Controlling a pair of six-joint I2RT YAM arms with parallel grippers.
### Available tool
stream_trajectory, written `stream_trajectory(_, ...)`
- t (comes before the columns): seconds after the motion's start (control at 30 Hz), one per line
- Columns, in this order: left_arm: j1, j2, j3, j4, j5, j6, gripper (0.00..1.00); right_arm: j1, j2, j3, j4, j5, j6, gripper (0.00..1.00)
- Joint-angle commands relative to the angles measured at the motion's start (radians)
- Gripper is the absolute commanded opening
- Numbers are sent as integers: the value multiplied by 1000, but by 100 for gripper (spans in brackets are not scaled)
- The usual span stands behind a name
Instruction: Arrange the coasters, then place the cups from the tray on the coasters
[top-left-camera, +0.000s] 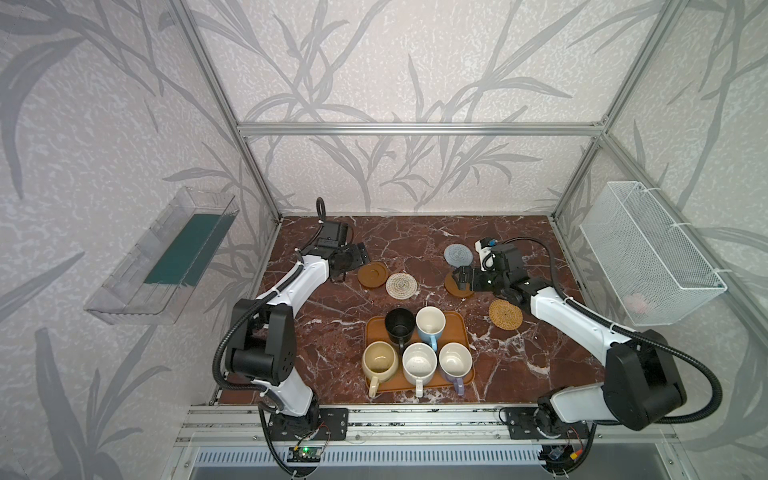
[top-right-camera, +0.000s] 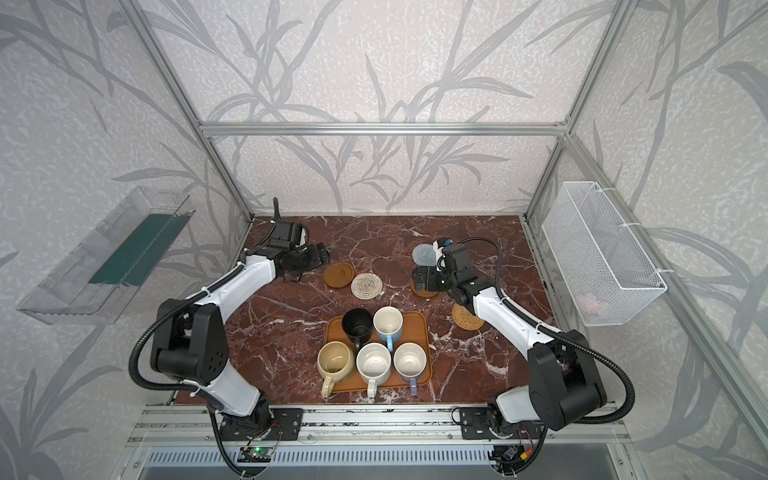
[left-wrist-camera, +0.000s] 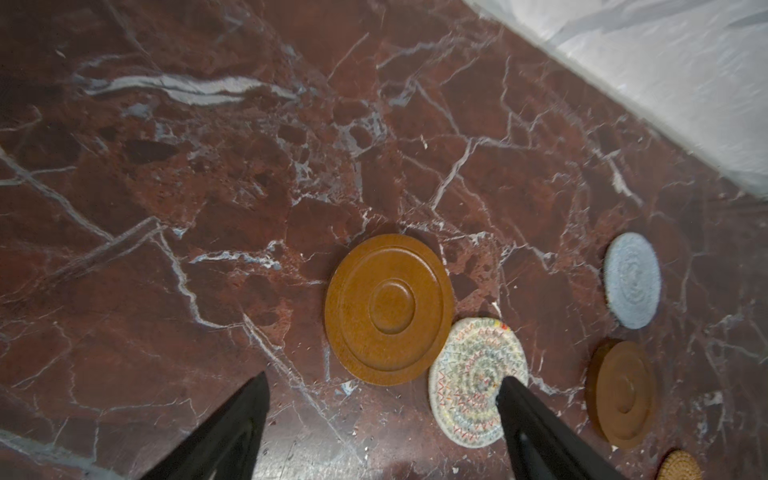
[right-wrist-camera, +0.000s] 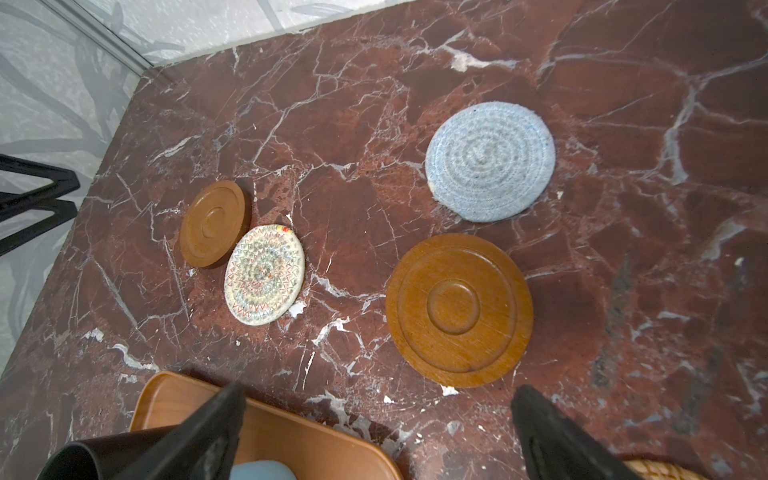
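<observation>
While left fingers (left-wrist-camera: 232, 432) and right fingers (right-wrist-camera: 208, 436) stand spread | brown coasters (right-wrist-camera: 459, 309): rimmed | woven coasters (right-wrist-camera: 490, 162): coiled

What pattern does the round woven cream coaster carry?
Cream coaster: multicoloured zigzag stitches in rings; best in right wrist view.

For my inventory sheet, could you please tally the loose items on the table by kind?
Coasters: 5 (brown coaster, second brown coaster, cream coaster, grey-blue coaster, rattan coaster)
Cups: 5 (black cup, light blue cup, cream-yellow cup, speckled cup, lavender cup)
Tray: 1
Total: 11
</observation>
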Motion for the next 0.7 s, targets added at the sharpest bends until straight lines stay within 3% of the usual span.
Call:
stream_trajectory(0.0, -28, 65, 104, -179, -73, 70, 84, 5, 39, 37, 42, -55, 36, 99)
stream_trajectory(0.1, -39, 143, 172, -252, -125, 89, 79, 11, 75, 71, 34, -84, 37, 99)
stream_trajectory(0.23, -45, 210, 186, -234, -105, 80, 69, 22, 108, 109, 29, -123, 25, 99)
stream_trajectory(0.67, -67, 340, 230, -232, -129, 98, 68, 26, 109, 123, 34, -124, 32, 99)
